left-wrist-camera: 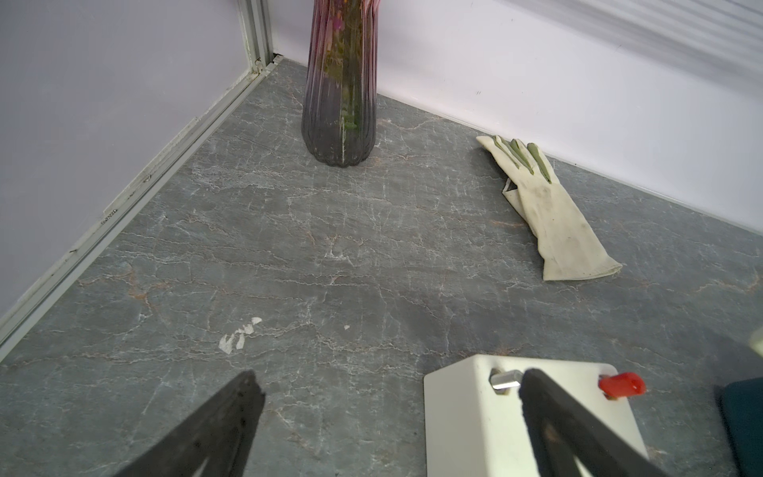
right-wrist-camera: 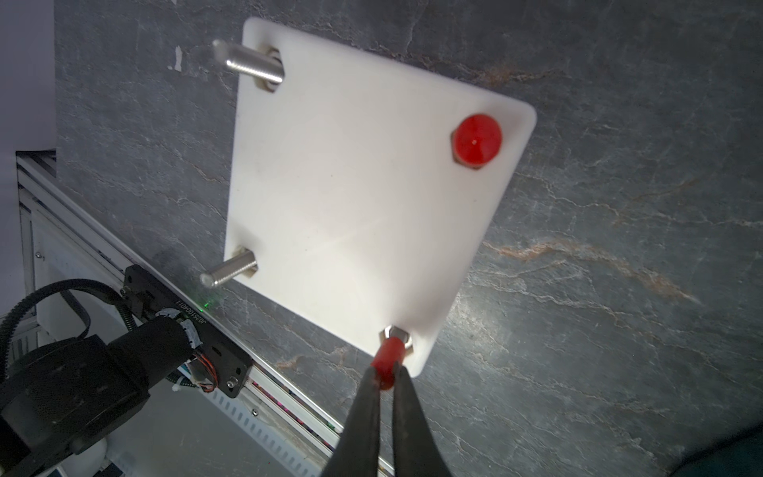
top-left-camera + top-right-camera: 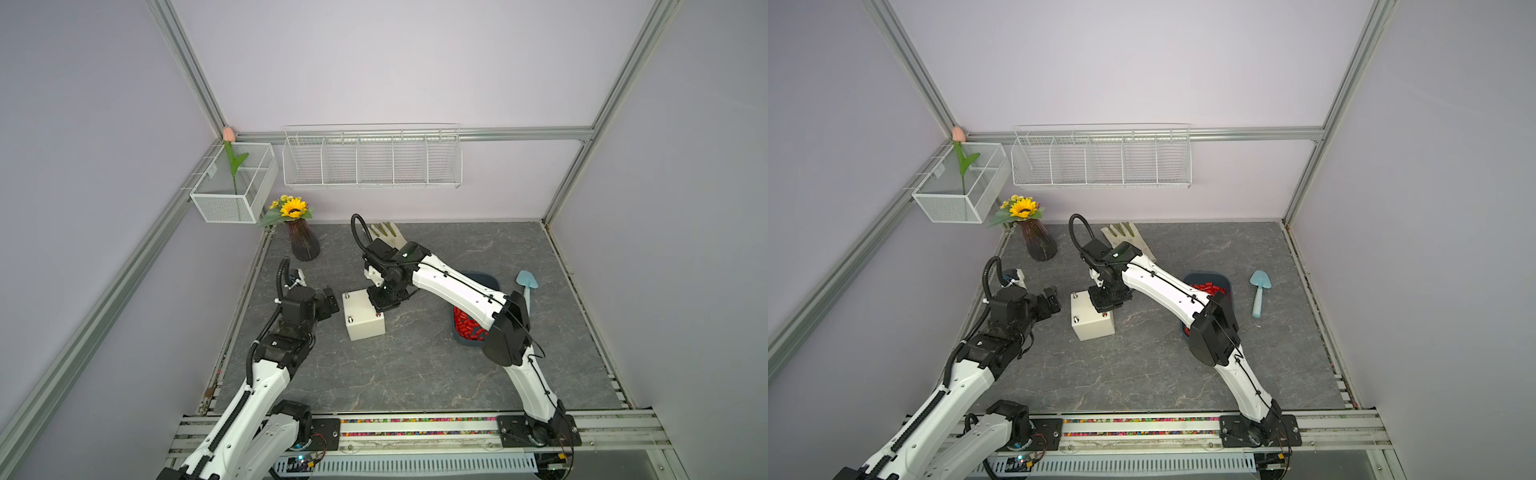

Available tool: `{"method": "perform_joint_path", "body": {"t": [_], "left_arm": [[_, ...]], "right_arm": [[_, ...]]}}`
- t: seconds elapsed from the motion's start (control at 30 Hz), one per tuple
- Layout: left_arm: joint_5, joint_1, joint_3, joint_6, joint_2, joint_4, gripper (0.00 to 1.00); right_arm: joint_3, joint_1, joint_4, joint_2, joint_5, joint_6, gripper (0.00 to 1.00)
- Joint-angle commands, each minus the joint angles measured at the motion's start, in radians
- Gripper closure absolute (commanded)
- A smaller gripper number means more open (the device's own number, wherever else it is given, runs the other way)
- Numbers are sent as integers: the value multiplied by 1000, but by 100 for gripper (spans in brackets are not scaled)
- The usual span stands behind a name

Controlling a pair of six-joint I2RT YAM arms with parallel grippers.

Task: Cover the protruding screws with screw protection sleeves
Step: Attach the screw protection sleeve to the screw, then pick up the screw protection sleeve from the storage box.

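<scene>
A smooth red plastic sleeve [image 2: 390,351] stands on one corner of the cream-white box [image 2: 351,186], on its flat top face, pinched between the slim black fingers of the right gripper [image 2: 386,370]. A second sleeve [image 2: 477,140], round-topped, caps the neighbouring corner, while two bare threaded steel screws [image 2: 249,64] jut from the remaining corners. The left gripper [image 1: 392,378] hovers beside the box, fingers spread wide. More red sleeves [image 3: 465,324] fill a dark blue tray [image 3: 465,341] nearby on the veined grey stone-look tabletop [image 3: 415,365].
</scene>
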Motion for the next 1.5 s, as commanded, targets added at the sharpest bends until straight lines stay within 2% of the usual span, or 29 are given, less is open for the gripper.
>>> {"method": "perform_joint_path", "body": {"t": [0.0,0.33,0.83,1.17,1.47], "left_arm": [[-16,6,-3,3,-16,-8,1],[-17,6,15,-4,-38,-29,1],[-27,6,43,-21,-78,-83,1],[7,6,90,-25,-30,-94,1],[52,3,122,-31,7,-69,1]], "right_arm": [[-46,-4,-16,-3,47,-4,89],[-52,-6,9,-68,71,-17,85],[-169,-30,92,-190,89,-11,80],[-438,-145,215,-423,137,42,73],[-710,-280,226,-672,227,70,67]]}}
